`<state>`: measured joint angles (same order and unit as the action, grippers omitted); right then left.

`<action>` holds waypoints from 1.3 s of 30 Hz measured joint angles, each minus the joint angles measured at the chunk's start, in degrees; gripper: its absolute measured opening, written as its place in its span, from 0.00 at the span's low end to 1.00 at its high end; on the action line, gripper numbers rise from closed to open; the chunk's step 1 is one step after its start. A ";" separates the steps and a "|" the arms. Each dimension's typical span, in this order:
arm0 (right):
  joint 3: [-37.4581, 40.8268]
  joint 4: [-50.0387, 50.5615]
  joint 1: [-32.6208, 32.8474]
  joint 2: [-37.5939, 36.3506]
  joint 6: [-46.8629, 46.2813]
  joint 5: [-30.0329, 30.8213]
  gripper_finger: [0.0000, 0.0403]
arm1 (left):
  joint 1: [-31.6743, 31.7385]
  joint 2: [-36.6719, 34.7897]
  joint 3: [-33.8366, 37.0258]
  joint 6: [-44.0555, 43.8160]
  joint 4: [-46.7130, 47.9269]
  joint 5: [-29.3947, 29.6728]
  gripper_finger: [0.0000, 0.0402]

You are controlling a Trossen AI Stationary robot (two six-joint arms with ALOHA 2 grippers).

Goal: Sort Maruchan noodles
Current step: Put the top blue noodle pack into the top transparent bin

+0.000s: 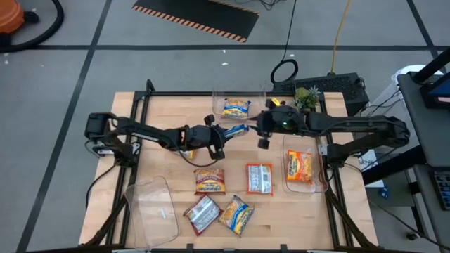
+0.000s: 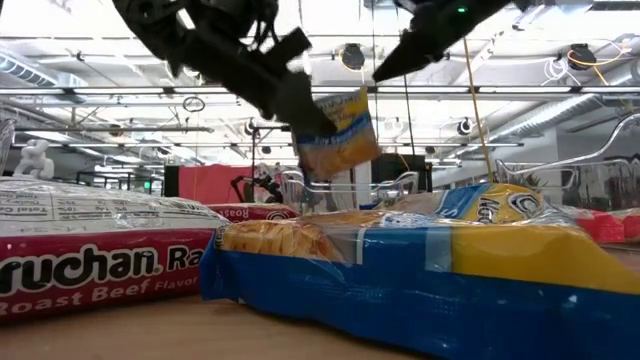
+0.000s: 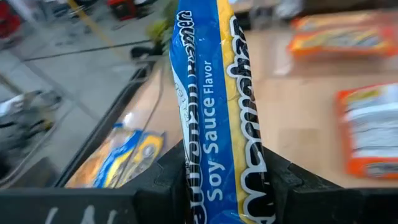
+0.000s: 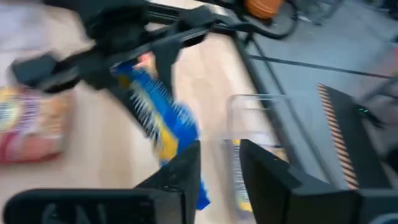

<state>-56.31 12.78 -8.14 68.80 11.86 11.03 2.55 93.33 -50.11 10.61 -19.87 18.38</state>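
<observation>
At the table's near edge, around 6 o'clock, a brown-and-silver flat plastic noodle packet and a blue-and-yellow flat plastic noodle packet lie side by side, with an empty clear plastic bin at 7 o'clock. Just beyond them sit an orange flat packet and a red-and-white flat packet, bare wood between. At 3 o'clock a clear bin by the right edge holds an orange packet. At centre, above the table, the left gripper is clamped on a blue-and-yellow soy-sauce packet; the right gripper, fingers apart, hovers close beside it. At 12 o'clock a far clear bin holds another blue-and-yellow packet.
</observation>
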 joint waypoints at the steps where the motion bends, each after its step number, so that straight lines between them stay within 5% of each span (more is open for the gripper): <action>1: 1.66 -0.25 0.00 -1.59 -0.21 -1.76 0.29 | 0.00 -1.11 0.00 -0.34 0.93 -1.57 0.33; 8: 12.93 -13.42 0.02 -9.53 -2.35 -8.42 0.41 | 0.04 -7.85 0.00 -2.86 6.96 -8.68 0.33; 20: 14.59 -21.94 0.87 -3.82 -9.85 -14.03 0.64 | 0.18 -9.52 -0.02 1.07 8.20 -15.47 0.33; 39: 14.59 -37.84 -0.07 9.04 -7.70 -19.23 0.63 | 1.68 -9.32 0.00 -0.24 10.17 -18.39 0.33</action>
<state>-41.71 -25.06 -8.21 77.84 4.15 -8.21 4.23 84.01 -50.11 10.37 -9.70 -0.01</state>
